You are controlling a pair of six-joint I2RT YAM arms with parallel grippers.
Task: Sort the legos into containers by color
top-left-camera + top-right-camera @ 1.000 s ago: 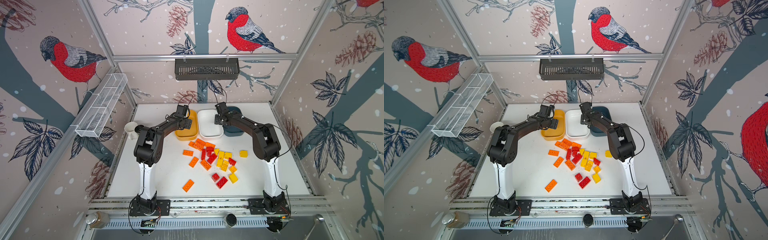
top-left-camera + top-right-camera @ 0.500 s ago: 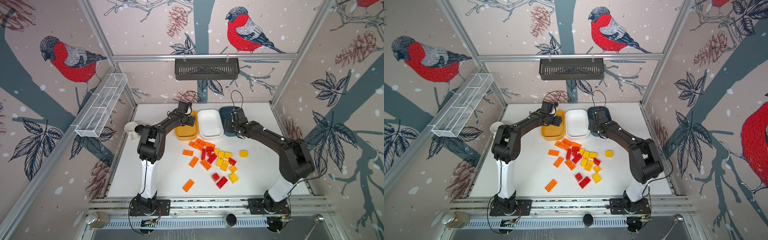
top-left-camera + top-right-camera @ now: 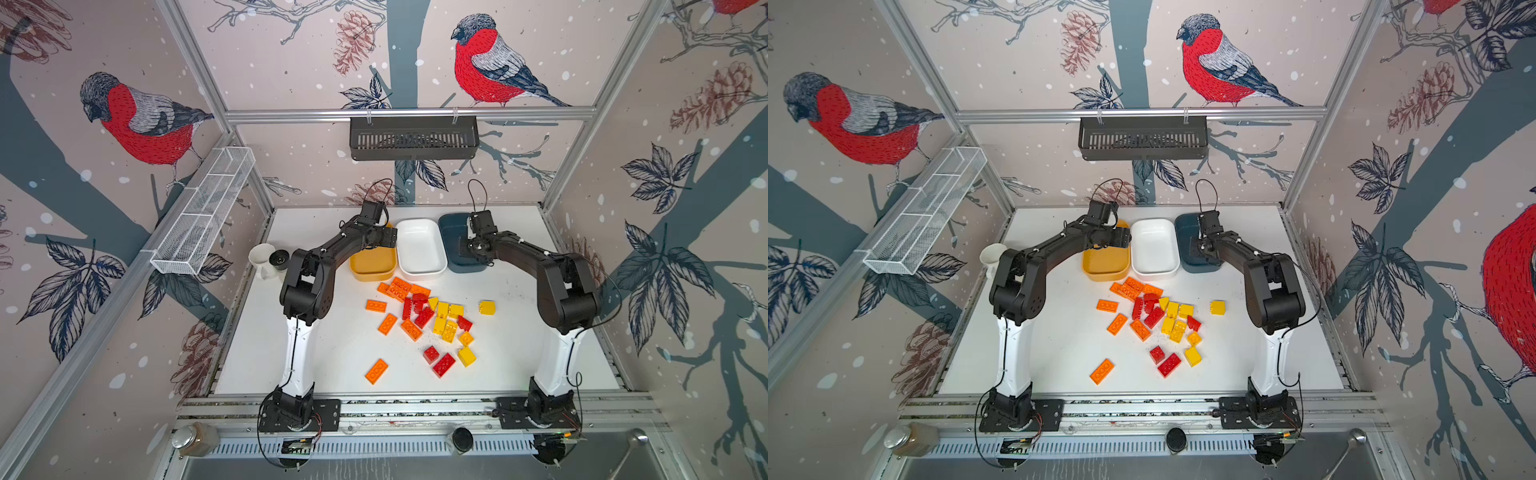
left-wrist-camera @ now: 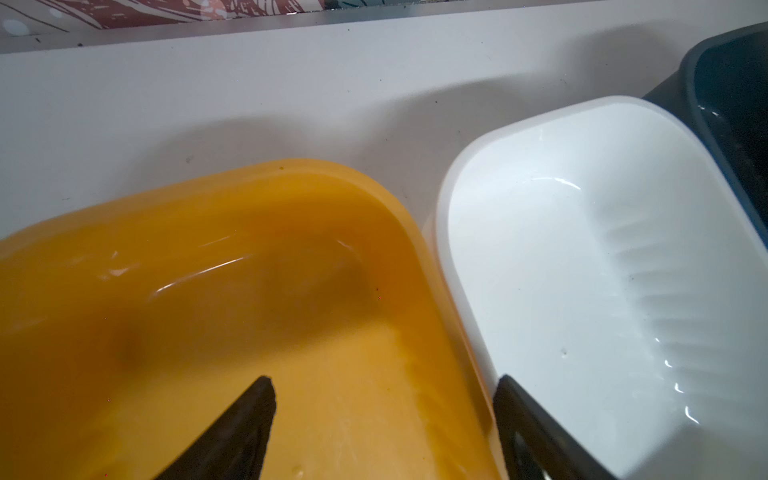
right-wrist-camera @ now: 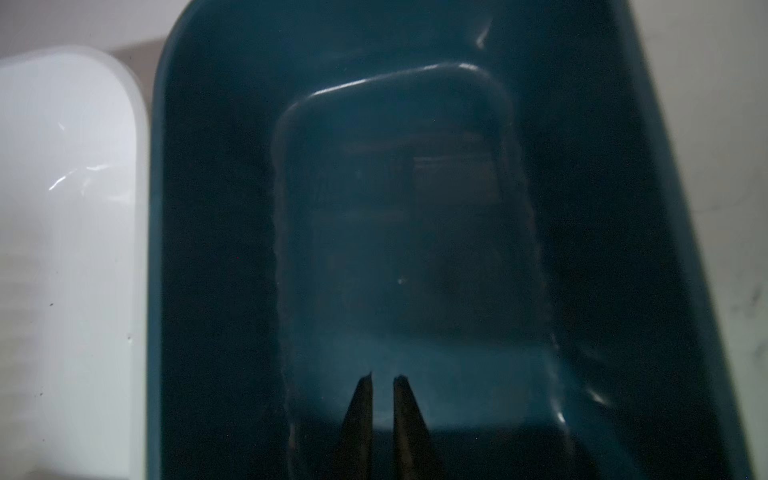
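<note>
At tabletop [image 3: 332,365] rear: tubs [image 3: 419,249] abut, likely shortening reaches; left gripper [image 4: 384,379] fingers spread over yellow tub [image 4: 208,249]; right gripper [image 5: 382,376] fingers pressed together, empty, over teal tub [image 5: 395,208].

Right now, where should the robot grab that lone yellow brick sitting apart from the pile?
Probably from straight above, with the right fingers closing on two opposite flat sides of the lone yellow brick. It is a chunky block with bare table all around, so both fingers have room.
</note>
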